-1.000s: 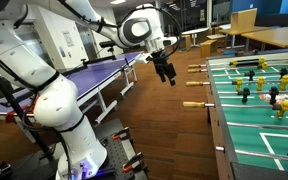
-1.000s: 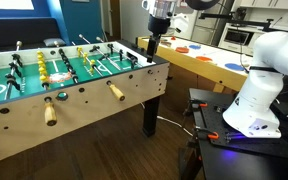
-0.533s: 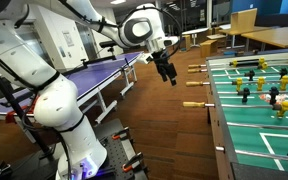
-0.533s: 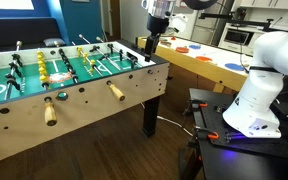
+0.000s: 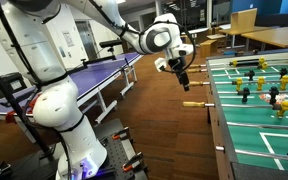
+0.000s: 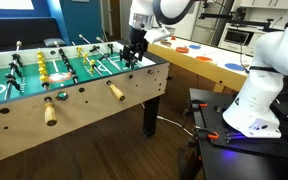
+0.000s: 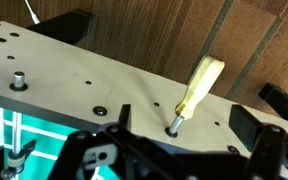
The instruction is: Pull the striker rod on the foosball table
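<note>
The striker rod (image 7: 199, 85), a thin silver metal rod ending in a small tan, wood-coloured cylindrical handle, sticks out of the grey side panel of the foosball table (image 7: 84, 75), the large table with a green white-lined playfield. It sits just ahead of the black Robotiq gripper (image 5: 182, 78) and appears to lie roughly between its spread fingertips (image 7: 279, 100). A second ago the gripper was already near the foosball table's handles. The arm has since shifted a little, and the gripper is now close beside the foosball table's edge. The jaws stand wide apart and hold nothing, so I judge the approach nearly done, while the grasp and the pull are not yet begun. The wrist view shows the handle tilted away from the gripper and the hole where the rod enters the panel. In both exterior views the handle is in plain sight, clear of the gripper. They do show what the wrist view cannot: further tan-handled rods (image 5: 194, 104) along the same side below the gripper, and the yellow player figures (image 5: 274, 98) beyond it.
</note>
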`<state>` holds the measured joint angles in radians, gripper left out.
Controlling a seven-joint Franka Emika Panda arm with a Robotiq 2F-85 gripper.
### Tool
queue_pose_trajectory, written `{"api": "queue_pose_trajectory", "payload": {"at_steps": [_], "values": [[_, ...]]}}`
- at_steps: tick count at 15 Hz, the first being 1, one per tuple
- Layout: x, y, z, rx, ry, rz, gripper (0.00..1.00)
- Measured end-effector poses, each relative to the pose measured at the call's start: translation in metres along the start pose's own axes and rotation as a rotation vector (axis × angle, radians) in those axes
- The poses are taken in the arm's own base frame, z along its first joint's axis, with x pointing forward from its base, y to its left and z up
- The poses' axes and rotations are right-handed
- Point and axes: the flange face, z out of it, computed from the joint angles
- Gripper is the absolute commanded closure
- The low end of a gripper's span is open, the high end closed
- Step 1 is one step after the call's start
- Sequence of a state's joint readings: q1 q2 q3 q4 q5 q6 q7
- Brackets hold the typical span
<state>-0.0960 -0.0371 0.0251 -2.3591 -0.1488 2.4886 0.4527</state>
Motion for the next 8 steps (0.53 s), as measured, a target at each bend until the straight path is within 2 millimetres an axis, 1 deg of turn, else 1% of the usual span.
{"api": "queue_pose_trajectory", "payload": {"at_steps": [2, 3, 4, 8], "values": [[0.014, -0.006, 0.027, -0.003, -0.036, 0.037, 0.0], [0.017, -0.007, 0.035, -0.007, -0.048, 0.037, 0.0], [0.017, -0.007, 0.039, -0.01, -0.054, 0.037, 0.0], [0.017, -0.007, 0.033, -0.006, -0.043, 0.037, 0.0]]}}
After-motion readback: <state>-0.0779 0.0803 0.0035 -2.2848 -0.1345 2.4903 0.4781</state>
